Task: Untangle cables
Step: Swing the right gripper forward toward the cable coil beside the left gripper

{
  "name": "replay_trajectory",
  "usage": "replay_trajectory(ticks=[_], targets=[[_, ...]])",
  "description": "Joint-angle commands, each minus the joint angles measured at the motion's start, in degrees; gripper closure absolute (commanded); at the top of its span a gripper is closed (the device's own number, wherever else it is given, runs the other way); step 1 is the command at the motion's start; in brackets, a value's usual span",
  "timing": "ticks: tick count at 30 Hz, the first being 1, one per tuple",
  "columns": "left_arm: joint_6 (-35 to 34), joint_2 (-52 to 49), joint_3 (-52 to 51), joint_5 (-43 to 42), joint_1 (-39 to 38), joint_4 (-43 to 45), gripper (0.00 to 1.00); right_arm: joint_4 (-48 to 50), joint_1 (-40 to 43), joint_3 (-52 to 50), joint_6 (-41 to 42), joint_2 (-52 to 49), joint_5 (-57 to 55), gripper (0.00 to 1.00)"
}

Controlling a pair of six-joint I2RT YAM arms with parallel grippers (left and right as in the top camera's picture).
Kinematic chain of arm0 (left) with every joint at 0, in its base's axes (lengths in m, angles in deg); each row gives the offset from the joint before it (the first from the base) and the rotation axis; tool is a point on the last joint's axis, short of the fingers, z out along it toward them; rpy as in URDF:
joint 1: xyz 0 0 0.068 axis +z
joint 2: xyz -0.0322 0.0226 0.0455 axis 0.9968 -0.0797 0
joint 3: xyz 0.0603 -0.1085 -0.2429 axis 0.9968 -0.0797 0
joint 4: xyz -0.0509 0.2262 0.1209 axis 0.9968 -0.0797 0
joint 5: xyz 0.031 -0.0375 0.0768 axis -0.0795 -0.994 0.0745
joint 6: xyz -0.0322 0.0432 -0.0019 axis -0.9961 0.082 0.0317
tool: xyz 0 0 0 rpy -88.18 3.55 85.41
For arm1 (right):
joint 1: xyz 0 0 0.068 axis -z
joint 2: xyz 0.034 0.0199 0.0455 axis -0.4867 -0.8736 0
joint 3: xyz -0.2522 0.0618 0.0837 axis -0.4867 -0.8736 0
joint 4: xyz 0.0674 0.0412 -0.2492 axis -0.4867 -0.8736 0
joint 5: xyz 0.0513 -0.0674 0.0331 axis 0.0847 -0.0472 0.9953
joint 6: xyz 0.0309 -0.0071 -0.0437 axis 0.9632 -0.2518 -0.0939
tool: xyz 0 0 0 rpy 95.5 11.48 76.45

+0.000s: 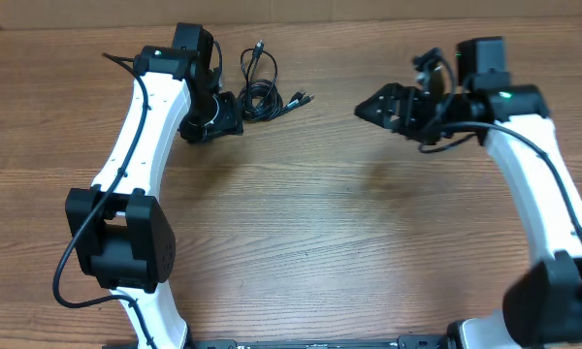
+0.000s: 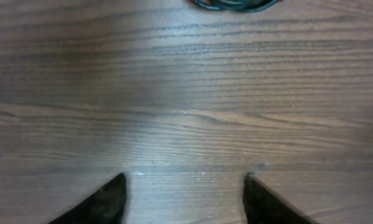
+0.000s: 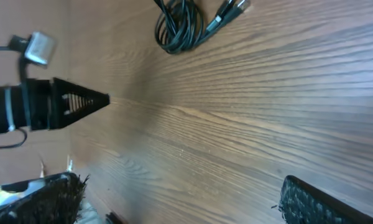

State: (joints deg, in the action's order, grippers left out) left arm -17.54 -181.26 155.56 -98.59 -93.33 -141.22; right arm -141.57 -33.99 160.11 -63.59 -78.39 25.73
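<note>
The cables (image 1: 262, 89) are thin black cords in a small coiled bundle at the back of the wooden table, with plug ends sticking out to the right (image 1: 302, 98) and up. My left gripper (image 1: 231, 111) is open and empty, just left of the bundle and well above the table. In the left wrist view its fingers (image 2: 184, 180) are spread over bare wood, and the cables (image 2: 236, 4) only show at the top edge. My right gripper (image 1: 364, 109) is open and empty, well to the right of the bundle. The right wrist view (image 3: 180, 186) shows the cables (image 3: 180, 25) ahead.
The wooden table (image 1: 301, 223) fills the view. The left arm's finger (image 3: 81, 102) shows at the left of the right wrist view. The arm bases (image 1: 126, 237) stand at the front corners with thicker black wires.
</note>
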Motion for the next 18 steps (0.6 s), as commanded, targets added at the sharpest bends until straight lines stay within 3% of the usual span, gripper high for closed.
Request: replay_trajectory(ticks=[1,2,3,4,6,8,13,15,16,18], targets=[[0.0,-0.8,0.1,0.3,-0.5,1.5,0.63,2.0,-0.4,1.4,3.0,-2.0,1.4,0.00],[0.0,-0.8,0.1,0.3,-0.5,2.3,0.72,3.0,-0.3,1.4,3.1,-2.4,1.4,0.00],[0.0,-0.8,0.1,0.3,-0.5,3.1,0.84,3.9,-0.3,1.4,3.1,-2.9,1.3,0.13],[-0.1,-0.8,0.1,0.3,-0.5,4.0,0.93,4.3,-0.3,1.4,3.0,-3.1,1.3,0.33],[-0.9,-1.0,0.1,0.3,-0.5,5.8,0.96,4.2,-0.6,1.4,3.1,-3.7,0.2,0.71],[-2.5,-1.6,0.1,0.4,-0.7,7.9,0.96,3.7,-1.4,1.3,3.1,-4.5,-1.7,0.96],[-4.5,-4.5,0.1,0.2,-1.4,12.5,0.95,4.4,-5.0,0.9,5.7,-6.2,-8.7,0.96],[-5.2,-5.8,0.1,0.0,-1.8,15.0,0.79,4.4,-6.4,0.9,6.7,-6.3,-11.4,0.96],[-5.2,-6.7,0.1,-0.4,-2.0,16.5,0.72,4.7,-7.2,0.9,7.3,-6.3,-12.7,0.91],[-5.9,-8.4,0.1,-0.6,-2.6,19.1,0.47,5.6,-8.8,0.9,8.9,-6.3,-15.6,0.66]])
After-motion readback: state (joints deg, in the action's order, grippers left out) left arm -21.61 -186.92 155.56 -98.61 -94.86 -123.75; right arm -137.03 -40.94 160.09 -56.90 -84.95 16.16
